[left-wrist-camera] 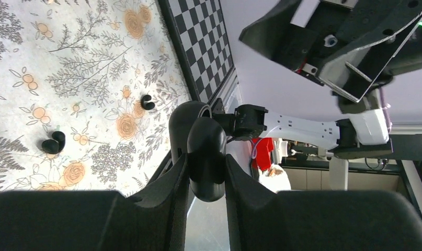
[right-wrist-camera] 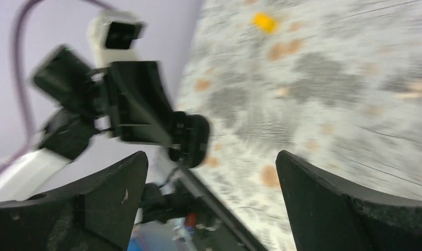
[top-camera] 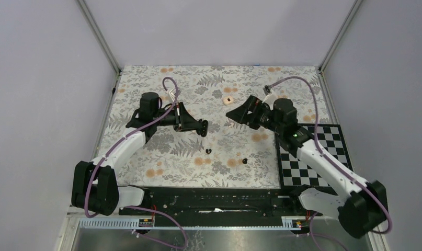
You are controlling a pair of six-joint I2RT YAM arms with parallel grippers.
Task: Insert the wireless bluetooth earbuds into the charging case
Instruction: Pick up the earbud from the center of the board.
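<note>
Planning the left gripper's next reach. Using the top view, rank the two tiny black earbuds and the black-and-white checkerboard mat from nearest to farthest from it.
1. Tiny black earbud, on the floral cloth just on the near side of the left gripper.
2. Second tiny black earbud, further right, mid-table.
3. Black-and-white checkerboard mat, at the table's right edge.

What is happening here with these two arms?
The left gripper is shut on the case, which sits clamped between its fingers. The right gripper faces it from the other side with its jaws wide open and nothing in them. Neither of the earbuds is in the case yet: both lie loose on the table, in front of the arms and apart from each other.
</note>
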